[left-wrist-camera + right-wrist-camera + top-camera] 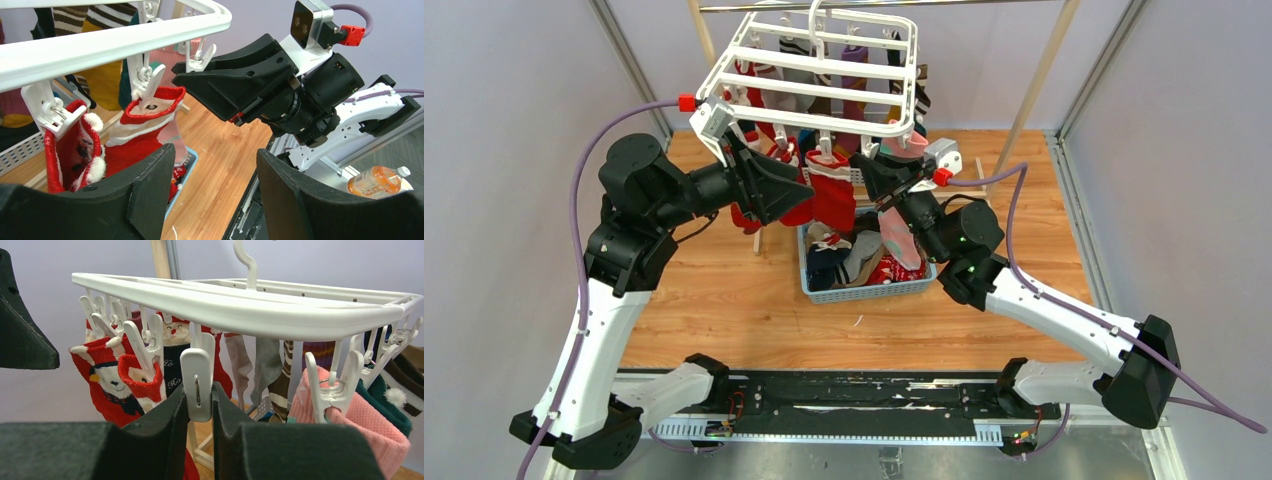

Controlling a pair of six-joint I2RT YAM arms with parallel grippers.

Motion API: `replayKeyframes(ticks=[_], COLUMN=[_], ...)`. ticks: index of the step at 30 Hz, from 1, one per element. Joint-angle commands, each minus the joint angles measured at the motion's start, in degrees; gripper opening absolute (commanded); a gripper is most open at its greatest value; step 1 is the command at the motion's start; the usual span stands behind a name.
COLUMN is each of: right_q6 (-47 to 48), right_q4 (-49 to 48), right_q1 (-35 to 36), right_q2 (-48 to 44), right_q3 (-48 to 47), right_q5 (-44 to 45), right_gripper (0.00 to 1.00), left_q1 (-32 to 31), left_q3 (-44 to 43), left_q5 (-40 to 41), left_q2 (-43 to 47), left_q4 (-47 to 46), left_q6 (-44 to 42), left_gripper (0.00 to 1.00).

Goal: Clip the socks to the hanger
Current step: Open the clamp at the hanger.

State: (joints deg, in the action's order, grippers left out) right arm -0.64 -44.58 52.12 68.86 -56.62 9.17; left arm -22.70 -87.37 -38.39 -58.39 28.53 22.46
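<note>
The white hanger [824, 70] hangs from the rail, with several socks clipped under it. These include red ones [832, 190] and a pink one [350, 415]. My right gripper [199, 400] is shut on a white clip [198, 375] hanging from the hanger's near bar. It squeezes the clip from both sides, and no sock is in that clip. My left gripper [215, 155] is open and empty, just left of the red socks [150, 115] at the hanger's near left corner. In the top view the left gripper [769, 185] and the right gripper [879, 175] face each other under the frame.
A blue mesh basket [864, 290] with several loose socks stands on the wooden floor under the hanger. A pink and white sock [896, 235] hangs just below the right gripper. The rail stand's wooden posts [1034, 90] rise behind. An orange bottle [375, 181] lies off the table.
</note>
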Motion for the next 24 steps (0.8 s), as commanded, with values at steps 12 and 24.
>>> replayKeyframes(ticks=[12,24], right_q6=[-4.43,-4.06], right_q4=[3.19,11.46], right_q1=[1.75,8.20], right_q2=[-0.07,4.66], right_q3=[-4.55,-11.55], right_q5=[-8.23,-0.81], right_gripper=[0.00,0.00], left_q1=[-0.24,-0.28], left_q3=[-0.06,-0.90], left_q5=[-0.73,3.67], left_q2=[0.71,-0.50], left_q4=[-1.25,-3.77], left_q6=[1.50,2.75], left_gripper=[0.67,0.79])
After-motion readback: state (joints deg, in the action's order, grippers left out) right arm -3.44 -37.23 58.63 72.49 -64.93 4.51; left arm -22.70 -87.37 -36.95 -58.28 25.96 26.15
